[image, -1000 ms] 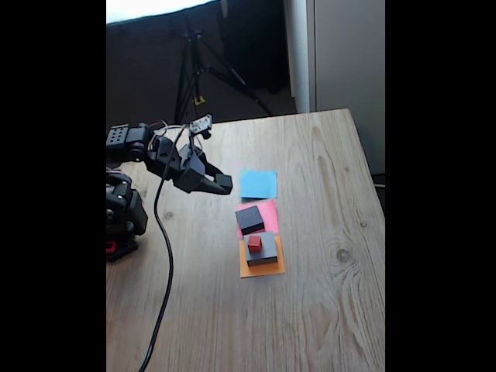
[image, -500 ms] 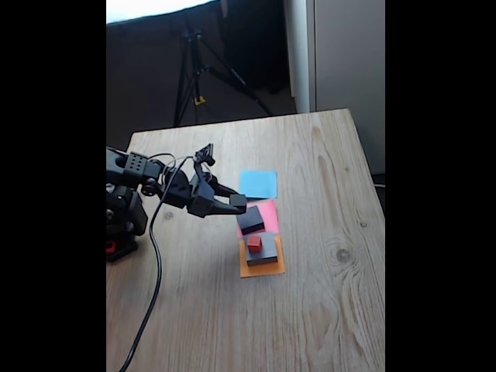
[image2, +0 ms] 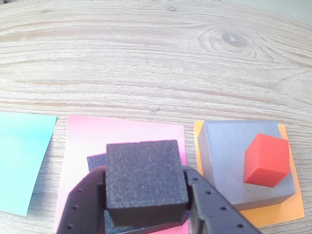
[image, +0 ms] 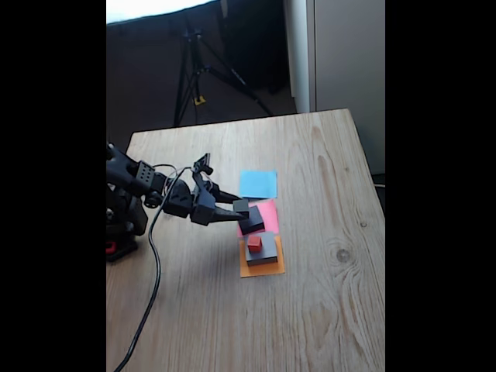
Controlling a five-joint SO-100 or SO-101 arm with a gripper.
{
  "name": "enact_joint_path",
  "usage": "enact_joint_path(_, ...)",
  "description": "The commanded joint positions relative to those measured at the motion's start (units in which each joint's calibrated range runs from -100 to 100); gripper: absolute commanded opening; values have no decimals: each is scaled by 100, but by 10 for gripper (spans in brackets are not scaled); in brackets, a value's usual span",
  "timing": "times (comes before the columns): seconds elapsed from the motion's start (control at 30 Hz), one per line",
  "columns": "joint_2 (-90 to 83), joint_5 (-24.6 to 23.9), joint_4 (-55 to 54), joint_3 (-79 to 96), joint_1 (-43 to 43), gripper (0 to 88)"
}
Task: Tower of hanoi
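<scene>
Small black block clamped between the gripper's two fingers, held just above the pink paper square.

Beneath it, on the pink square, lay a larger black block, its edge showing under the held one in the wrist view. On the adjacent orange paper square sat the grey block, with the red cube resting on top, toward its right side in that view. The blue paper square lay bare beyond the pink one on the wooden table.

A home or hobby room, it seems. A wooden table stands before a tripod and dark backdrop
</scene>
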Motion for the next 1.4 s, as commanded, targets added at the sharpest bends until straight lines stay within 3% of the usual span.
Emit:
enact_joint_path(0.0,338,69,-661,-69,-94,54)
enact_joint_path(0.27,1027,69,-1478,-78,-94,53)
enact_joint_path(0.77,1625,69,-1915,-150,-52,63)
enact_joint_path(1.37,1958,69,-1972,-441,-69,223)
